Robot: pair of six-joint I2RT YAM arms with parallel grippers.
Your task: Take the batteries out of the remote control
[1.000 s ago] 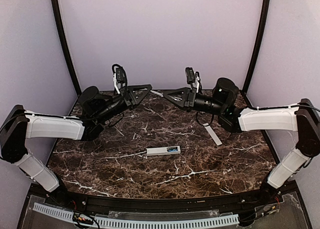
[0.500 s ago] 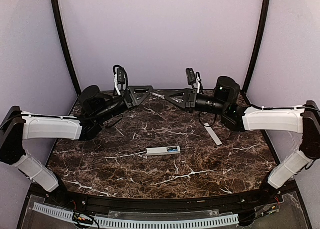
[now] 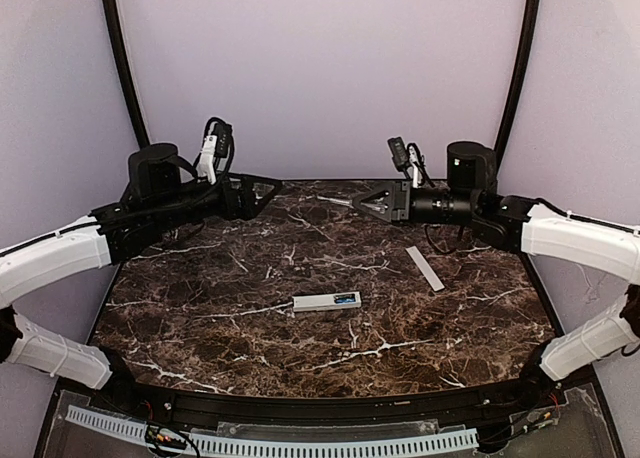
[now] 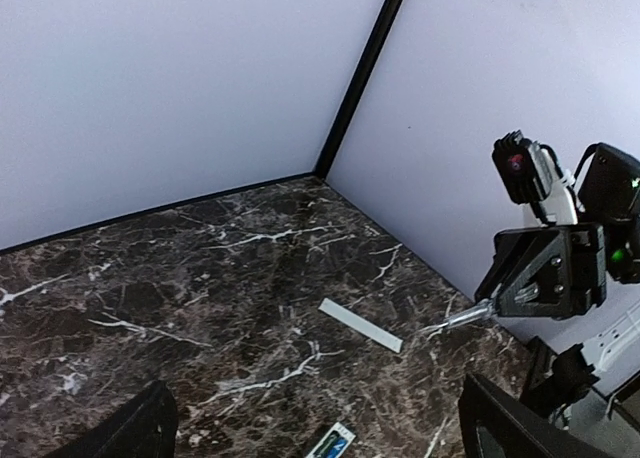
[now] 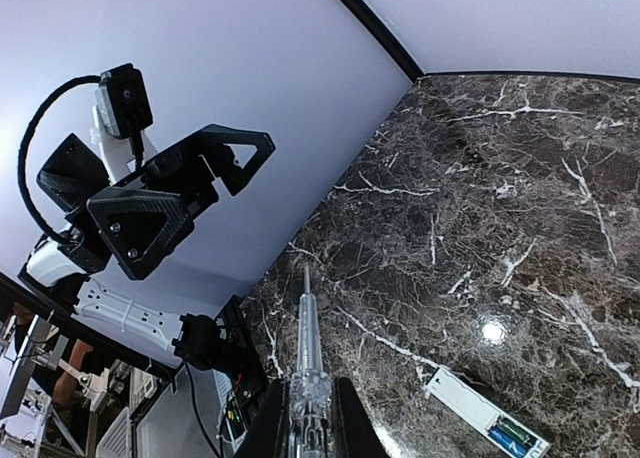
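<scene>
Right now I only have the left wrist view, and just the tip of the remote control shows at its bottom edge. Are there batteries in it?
Observer: Yes. The right wrist view shows the remote control lying back-up, with batteries in its open compartment.
Operator: What is the metal tip poking out of the right gripper?
Observer: A slim tool with a clear handle, clamped in the right gripper.
Operator: How does the remote lie?
Observer: In the top view it lies crosswise, compartment end toward the right arm's side, apart from the cover.
</scene>
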